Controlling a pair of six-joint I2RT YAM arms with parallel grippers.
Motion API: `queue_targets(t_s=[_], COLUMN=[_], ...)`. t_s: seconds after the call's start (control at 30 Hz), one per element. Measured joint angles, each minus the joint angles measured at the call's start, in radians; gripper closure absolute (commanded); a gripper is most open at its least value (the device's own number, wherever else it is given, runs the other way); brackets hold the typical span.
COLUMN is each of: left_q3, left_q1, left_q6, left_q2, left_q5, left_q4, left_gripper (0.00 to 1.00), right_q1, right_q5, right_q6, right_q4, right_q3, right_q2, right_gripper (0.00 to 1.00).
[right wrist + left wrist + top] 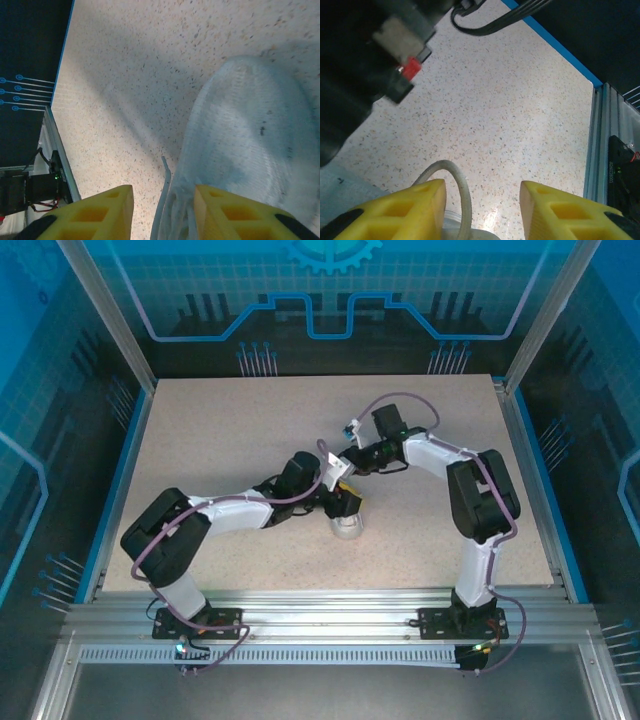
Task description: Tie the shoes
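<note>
You're looking at white sneaker sitting at middle of table, both arms meeting over it. Your left gripper is showing fingers parted, gripping nothing; lace loop is arching just beside one yellow finger. Your right gripper is standing parted too, laces lying loose between fingers, toe stretching ahead.
</note>
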State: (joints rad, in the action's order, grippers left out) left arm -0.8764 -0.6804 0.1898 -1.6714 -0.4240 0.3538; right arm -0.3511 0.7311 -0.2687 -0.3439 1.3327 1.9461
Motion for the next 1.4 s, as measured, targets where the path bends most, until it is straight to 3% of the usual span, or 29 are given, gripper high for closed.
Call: queue_targets(t_s=[0.27, 0.53, 0.7, 0.83, 1.07, 1.4], left_q3=[-0.07, -0.071, -0.113, -0.161, -0.182, -0.238], left_q1=[0.049, 0.189, 0.274, 0.283, 0.272, 0.248], left_q6=[-0.016, -0.008, -0.011, -0.003, 0.022, 0.021], left_q2=[0.063, 0.097, 0.04, -0.037, -0.139, -0.185], left_q5=[-0.031, -0.071, -0.08, -0.081, -0.09, -0.093], left_q4=[-0.119, -0.188, -0.283, -0.336, -0.35, -0.349], left_gripper=[0.48, 0.56, 0.59, 0.65, 0.67, 0.66], right_q1=[0.05, 0.051, 0.027, -0.032, -0.103, -0.148], right_q5=[-0.07, -0.176, -0.27, -0.338, -0.411, -0.417], right_q6=[-0.048, -0.177, -0.28, -0.375, -0.477, -0.521], right_q4=[-0.079, -0.131, -0.169, -0.174, -0.158, -0.108], right_q3=[0.0, -0.194, -0.272, -0.328, -0.357, -0.357], right_q2=[-0.132, -0.388, -0.515, -0.596, -0.594, -0.507], right_gripper=[0.57, 0.54, 0.52, 0.51, 0.5, 0.5])
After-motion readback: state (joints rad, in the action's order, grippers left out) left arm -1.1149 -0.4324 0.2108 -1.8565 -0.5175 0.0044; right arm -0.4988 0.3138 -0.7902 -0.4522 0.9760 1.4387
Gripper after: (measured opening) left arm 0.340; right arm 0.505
